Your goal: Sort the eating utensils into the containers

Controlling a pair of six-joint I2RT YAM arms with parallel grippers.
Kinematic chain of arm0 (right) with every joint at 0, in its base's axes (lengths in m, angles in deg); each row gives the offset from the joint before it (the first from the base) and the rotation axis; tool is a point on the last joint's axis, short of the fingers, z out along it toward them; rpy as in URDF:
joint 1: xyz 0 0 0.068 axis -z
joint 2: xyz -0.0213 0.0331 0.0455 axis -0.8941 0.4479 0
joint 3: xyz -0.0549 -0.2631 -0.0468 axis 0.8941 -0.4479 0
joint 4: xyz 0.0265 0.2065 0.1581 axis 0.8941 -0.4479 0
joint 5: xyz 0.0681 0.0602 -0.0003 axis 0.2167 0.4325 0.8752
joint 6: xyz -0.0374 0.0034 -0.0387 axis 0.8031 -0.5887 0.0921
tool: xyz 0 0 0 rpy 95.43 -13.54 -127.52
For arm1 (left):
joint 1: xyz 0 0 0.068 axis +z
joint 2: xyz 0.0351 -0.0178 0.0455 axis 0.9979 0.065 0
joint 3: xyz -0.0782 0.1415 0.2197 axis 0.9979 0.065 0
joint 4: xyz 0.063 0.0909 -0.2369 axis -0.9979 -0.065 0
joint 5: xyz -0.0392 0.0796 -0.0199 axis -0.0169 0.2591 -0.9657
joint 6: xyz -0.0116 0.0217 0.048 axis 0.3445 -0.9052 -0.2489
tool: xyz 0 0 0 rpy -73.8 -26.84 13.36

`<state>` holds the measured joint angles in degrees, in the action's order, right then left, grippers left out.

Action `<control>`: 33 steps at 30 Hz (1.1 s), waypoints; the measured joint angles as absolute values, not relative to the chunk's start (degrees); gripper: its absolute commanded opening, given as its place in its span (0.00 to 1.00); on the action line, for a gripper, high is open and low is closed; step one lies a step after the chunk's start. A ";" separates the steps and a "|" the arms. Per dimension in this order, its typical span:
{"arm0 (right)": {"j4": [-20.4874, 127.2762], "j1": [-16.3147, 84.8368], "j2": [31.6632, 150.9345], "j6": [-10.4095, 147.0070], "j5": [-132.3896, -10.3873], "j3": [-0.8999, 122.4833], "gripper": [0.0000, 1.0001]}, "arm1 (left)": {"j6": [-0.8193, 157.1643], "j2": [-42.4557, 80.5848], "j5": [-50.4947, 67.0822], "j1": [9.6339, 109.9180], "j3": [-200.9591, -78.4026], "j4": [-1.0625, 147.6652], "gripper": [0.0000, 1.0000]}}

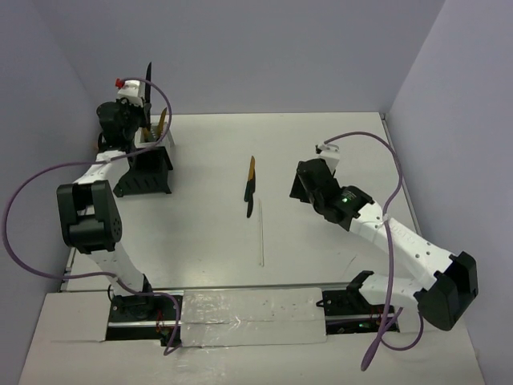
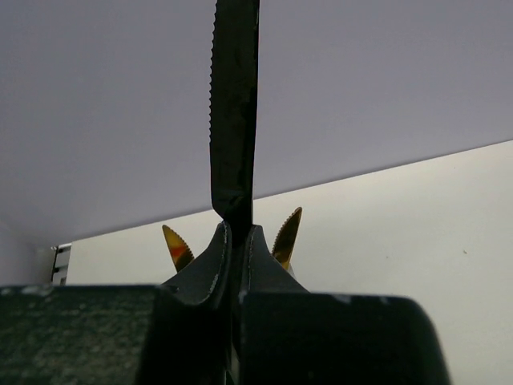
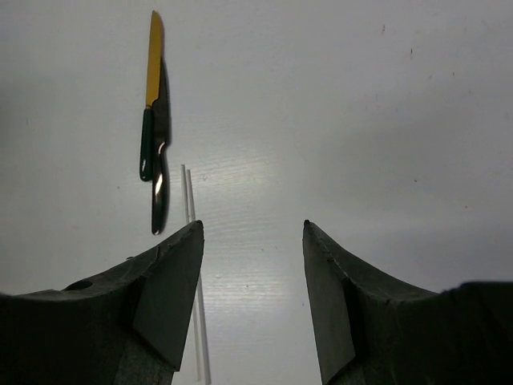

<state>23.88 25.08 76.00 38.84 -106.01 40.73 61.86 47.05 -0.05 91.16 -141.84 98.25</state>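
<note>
left jaws clamped on dark knife (image 2: 234, 120), seemingly over caddy (image 1: 145, 172), right jaws wide, empty, gold-bladed knife (image 3: 151, 92) ahead-left

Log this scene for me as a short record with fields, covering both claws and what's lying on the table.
Left claw: shut on dark serrated knife, blade up, by the caddy
Right claw: open, empty, above the table
On table: gold-bladed knife, dark utensil alongside it, white stick
In caddy: two gold serrated tips showing
</note>
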 measured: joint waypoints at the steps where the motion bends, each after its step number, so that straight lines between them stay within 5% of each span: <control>1: 23.49 25.08 75.60 38.32 -106.06 40.73 0.60 | 61.99 47.05 -0.50 91.16 -141.36 99.40 0.00; 15: 19.73 25.08 70.82 35.59 -107.89 40.73 0.60 | 60.16 51.80 -1.49 91.16 -133.53 109.22 0.00; 17: 19.66 25.08 70.84 35.59 -107.87 40.73 0.60 | 60.18 52.45 -1.47 91.16 -133.53 109.48 0.08; 20: 19.64 25.08 70.99 35.59 -107.87 40.77 0.60 | 60.27 52.95 -1.47 91.16 -133.42 109.59 0.52; 23: 19.69 25.08 71.12 35.61 -107.85 40.77 0.60 | 61.23 52.95 -1.71 91.16 -132.72 110.81 0.65; 33: 21.39 25.08 71.93 36.98 -106.36 40.73 0.60 | 65.12 48.21 0.09 91.07 -135.10 100.39 0.63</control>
<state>21.39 25.08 71.93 36.98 -106.36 40.73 65.12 48.21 0.09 91.07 -135.10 100.39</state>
